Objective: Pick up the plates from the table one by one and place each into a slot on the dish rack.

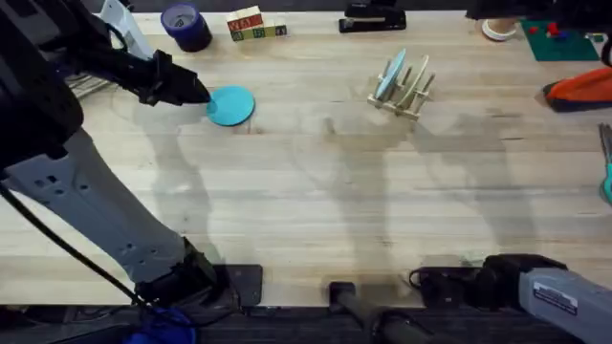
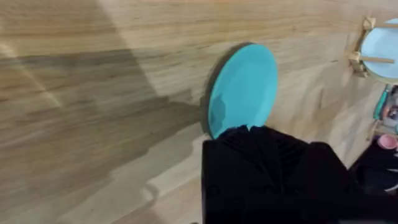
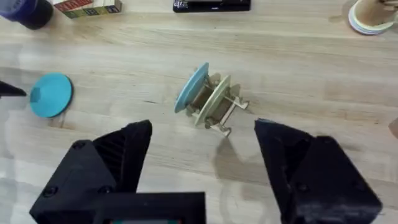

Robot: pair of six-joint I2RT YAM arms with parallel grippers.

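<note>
A turquoise plate (image 1: pixel 232 106) lies on the table (image 1: pixel 316 201) at the far left. My left gripper (image 1: pixel 199 95) is at its left edge. In the left wrist view the black fingers (image 2: pixel 249 140) are closed over the near rim of this plate (image 2: pixel 245 84), which looks slightly tilted. The dish rack (image 1: pixel 409 91) stands at the far centre-right with a pale blue plate (image 1: pixel 389 75) upright in a slot. My right gripper (image 3: pixel 202 127) hangs open with nothing in it, well short of the rack (image 3: pixel 217 109) and its plate (image 3: pixel 191 87).
A dark blue container, lettered blocks (image 1: pixel 254 26) and a black stapler (image 1: pixel 373 17) line the far edge. A green mat (image 1: pixel 562 40) and an orange object (image 1: pixel 583 88) sit at far right. The right arm (image 1: pixel 535 287) is raised, its gripper high at the far right.
</note>
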